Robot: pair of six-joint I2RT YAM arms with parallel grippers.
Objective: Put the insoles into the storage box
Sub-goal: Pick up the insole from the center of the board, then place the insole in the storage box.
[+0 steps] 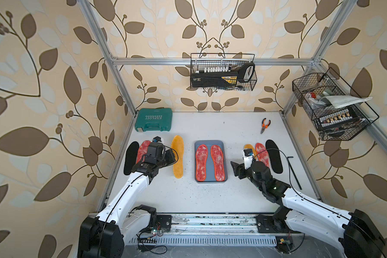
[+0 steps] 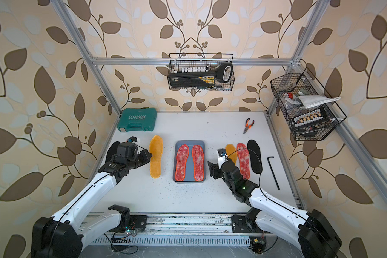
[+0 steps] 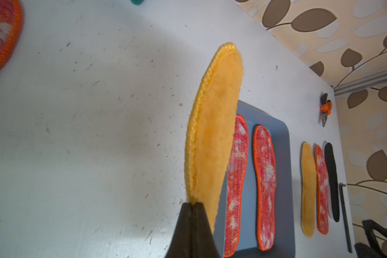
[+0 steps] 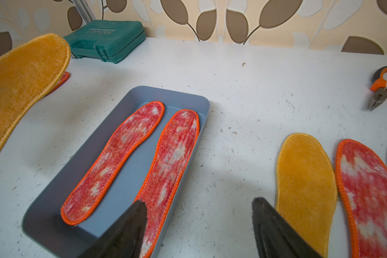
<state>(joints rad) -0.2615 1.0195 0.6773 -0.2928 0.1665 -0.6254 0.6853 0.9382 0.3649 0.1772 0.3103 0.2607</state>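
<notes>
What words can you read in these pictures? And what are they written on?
"EXPLOIT": on the lid of the green tool case, upside down in both top views, next to a row of small arrow marks.
Yellow label in the wire basket on the back rail: too blurred to read.
White print on the left arm: too small to read.
No other writing can be made out.

the word "exploit", in pale letters under a row of chevrons, stood upside down on the lid of the green tool case [image 1: 153,119] [image 2: 137,119], left of centre in both top views. the right wrist view showed it on the case [image 4: 105,38] too, also inverted. a yellow label [image 1: 229,78] in the wire basket [image 1: 253,84] was too small to read.
</notes>
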